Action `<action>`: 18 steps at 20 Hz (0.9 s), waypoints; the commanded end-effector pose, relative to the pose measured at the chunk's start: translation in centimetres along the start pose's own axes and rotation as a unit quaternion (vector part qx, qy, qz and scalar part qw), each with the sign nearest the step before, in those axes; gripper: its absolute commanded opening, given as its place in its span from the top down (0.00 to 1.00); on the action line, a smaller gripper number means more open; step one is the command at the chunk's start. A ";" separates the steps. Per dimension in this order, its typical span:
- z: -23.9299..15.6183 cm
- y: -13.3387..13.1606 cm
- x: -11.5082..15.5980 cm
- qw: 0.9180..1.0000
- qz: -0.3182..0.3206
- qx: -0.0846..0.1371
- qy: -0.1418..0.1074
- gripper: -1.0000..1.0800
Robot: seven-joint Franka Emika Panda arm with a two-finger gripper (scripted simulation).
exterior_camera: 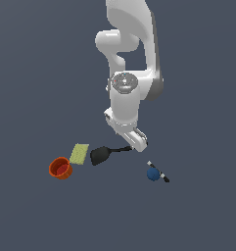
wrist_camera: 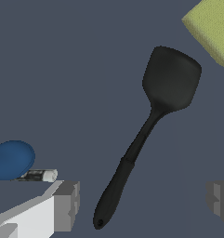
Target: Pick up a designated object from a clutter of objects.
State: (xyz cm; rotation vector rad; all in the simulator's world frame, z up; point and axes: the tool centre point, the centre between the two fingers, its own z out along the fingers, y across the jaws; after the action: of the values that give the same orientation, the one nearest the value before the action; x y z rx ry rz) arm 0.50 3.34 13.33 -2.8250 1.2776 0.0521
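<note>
The black spatula (exterior_camera: 104,154) lies flat on the dark floor, its broad blade toward the exterior view's left and its thin handle running under my gripper (exterior_camera: 137,145). In the wrist view the spatula (wrist_camera: 146,135) lies between my two open fingers (wrist_camera: 67,204), with the handle end nearest the gripper (wrist_camera: 141,202). The jaws stand wide apart and hold nothing. The gripper hangs just above the handle. The yellow-green sponge (exterior_camera: 79,154) lies beside the blade and shows in the wrist view (wrist_camera: 211,28).
An orange-red cup (exterior_camera: 60,168) stands at the exterior view's left of the sponge. The blue ball and a separate black-and-white stick lie to the exterior view's right of the gripper, and show in the wrist view (wrist_camera: 13,160).
</note>
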 end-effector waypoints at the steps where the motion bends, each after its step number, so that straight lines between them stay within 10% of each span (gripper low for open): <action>1: 1.5 0.5 0.1 0.999 0.042 -0.001 0.003 0.04; 18: 6.5 2.9 0.6 0.981 0.190 -0.007 0.025 0.04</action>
State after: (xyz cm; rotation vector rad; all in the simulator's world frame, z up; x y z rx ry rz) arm -1.34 1.32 6.90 -2.5731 1.7999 0.0040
